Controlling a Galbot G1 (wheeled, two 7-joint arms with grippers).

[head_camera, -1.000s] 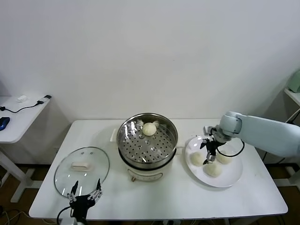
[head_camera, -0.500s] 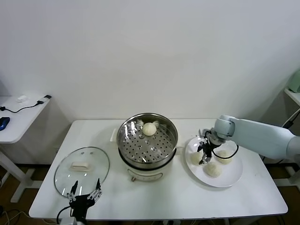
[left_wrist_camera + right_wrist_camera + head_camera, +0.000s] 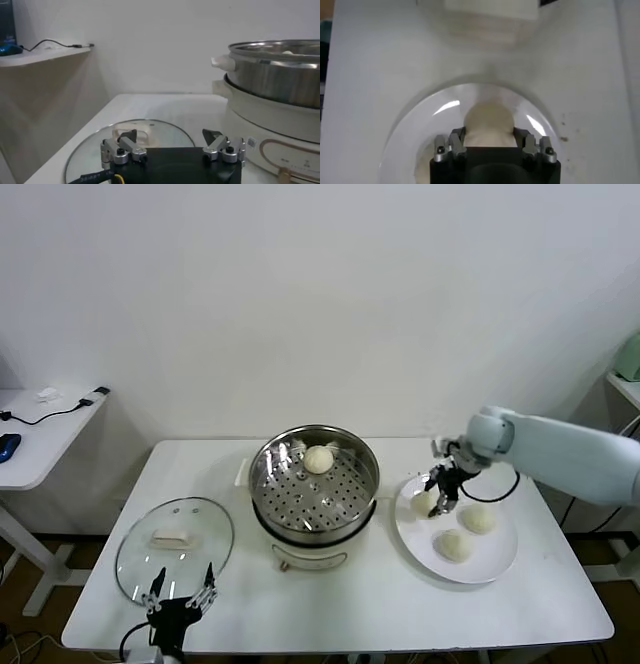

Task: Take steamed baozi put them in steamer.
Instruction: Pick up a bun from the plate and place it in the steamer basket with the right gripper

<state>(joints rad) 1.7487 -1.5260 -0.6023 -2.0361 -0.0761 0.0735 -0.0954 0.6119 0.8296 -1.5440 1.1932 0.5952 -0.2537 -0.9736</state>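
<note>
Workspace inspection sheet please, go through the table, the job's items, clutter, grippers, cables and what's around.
Surface: white table.
Job's things: steamer open, one baozi in the steamer on its perforated tray; two baozi on the white plate, namely the nearest baozi and the right-hand baozi; the grasped baozi above the plate.
Clutter: glass lid lying flat, left of the steamer.
Grippers: right gripper with fingers on either side of the grasped baozi; left gripper open, idle at the table's front edge by the lid.
Cables: black cable on the side desk.
Surroundings: plain white wall.
</note>
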